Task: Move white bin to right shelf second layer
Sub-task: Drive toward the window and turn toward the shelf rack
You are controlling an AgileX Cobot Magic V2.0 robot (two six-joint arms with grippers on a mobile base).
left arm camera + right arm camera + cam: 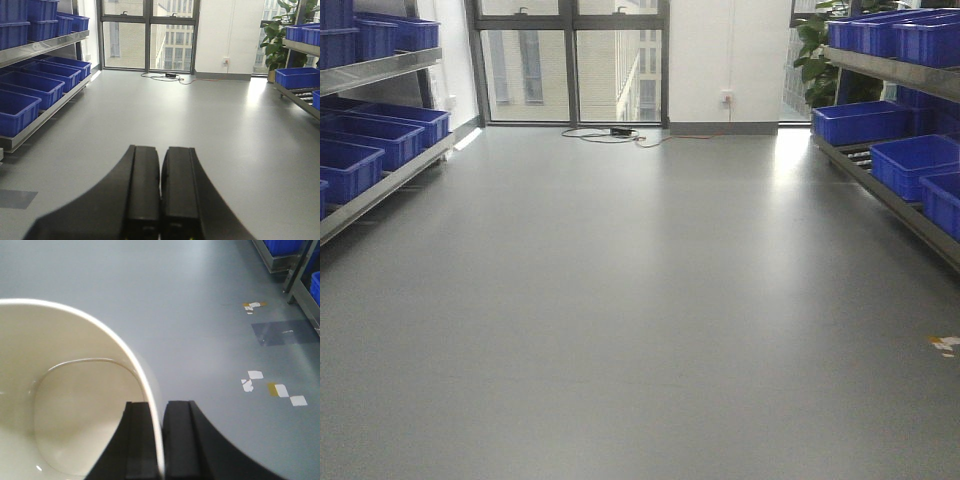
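The right gripper [159,412] pinched the wall of the white bin [75,405] between its jaws, apparently to carry it; the left gripper [160,155] was empty, jaws pressed together.

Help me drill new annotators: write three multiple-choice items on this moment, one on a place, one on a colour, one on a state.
1. Where is the white bin wall?
A. Between the fingers of the right gripper
B. On the right rack's rollers
C. Inside a blue crate

2. What colour are the crates on the racks?
A. Red
B. Blue
C. Green

3. How is the left gripper?
A. Open wide
B. Shut on a crate
C. Shut, holding nothing

Answers:
1 A: the right wrist view shows the bin's rim running between the two black fingers.
2 B: every crate visible on both side racks is blue.
3 C: its fingers meet with nothing between them.
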